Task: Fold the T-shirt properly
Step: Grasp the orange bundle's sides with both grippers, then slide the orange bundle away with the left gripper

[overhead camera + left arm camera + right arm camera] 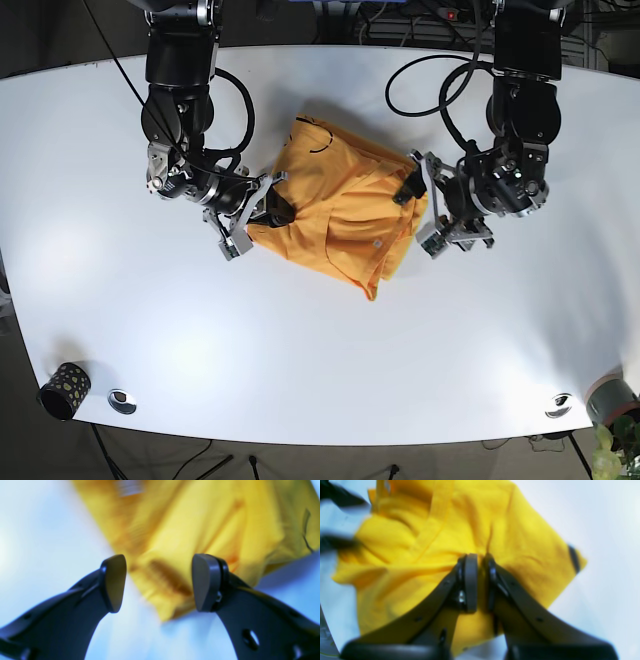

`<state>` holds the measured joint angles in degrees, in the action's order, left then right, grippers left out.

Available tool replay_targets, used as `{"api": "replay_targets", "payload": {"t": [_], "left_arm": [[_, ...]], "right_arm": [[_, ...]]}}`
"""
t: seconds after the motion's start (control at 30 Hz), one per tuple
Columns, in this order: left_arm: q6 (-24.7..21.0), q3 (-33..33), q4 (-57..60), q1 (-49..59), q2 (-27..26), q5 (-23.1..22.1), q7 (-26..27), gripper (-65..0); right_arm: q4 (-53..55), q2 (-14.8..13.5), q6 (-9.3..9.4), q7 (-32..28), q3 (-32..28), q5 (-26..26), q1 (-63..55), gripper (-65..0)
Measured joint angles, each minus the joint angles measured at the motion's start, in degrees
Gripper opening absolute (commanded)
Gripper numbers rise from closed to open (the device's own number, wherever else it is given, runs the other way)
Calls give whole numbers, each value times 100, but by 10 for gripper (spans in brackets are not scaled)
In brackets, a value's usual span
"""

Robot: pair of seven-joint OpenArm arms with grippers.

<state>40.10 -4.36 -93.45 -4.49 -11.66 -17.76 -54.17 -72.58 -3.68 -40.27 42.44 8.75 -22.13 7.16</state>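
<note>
The yellow T-shirt (340,205) lies bunched in the middle of the white table (320,340), partly folded. My right gripper (480,580), on the left in the base view (262,212), is shut on a fold of the shirt (460,530) at its left edge. My left gripper (158,582), on the right in the base view (420,210), is open, its fingers (115,582) astride a corner of the shirt (190,530) but apart from the cloth. The wrist views are blurred.
A dark patterned cup (63,388) stands at the front left edge. Small metal discs sit at the front left (122,399) and front right (558,404). A plant pot (612,405) shows at the front right corner. Cables (430,70) hang at the back.
</note>
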Motion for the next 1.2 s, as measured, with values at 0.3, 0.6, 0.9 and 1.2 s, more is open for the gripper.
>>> {"api": "replay_targets", "payload": {"t": [0.3, 0.6, 0.9, 1.2], "left_arm": [[-15, 673, -946, 31, 223, 7, -474, -267], [-15, -15, -964, 142, 612, 39, -492, -267], [-13, -754, -962, 664, 645, 22, -483, -267], [-15, -726, -555, 820, 376, 42, -452, -267]], "right_arm": [[-1355, 2, 76, 957, 28, 140, -37, -602], [-1709, -15, 59, 1080, 31, 160, 337, -602], [-525, -446, 83, 793, 44, 247, 960, -602], [584, -619, 63, -57, -553, 229, 1067, -604]]}}
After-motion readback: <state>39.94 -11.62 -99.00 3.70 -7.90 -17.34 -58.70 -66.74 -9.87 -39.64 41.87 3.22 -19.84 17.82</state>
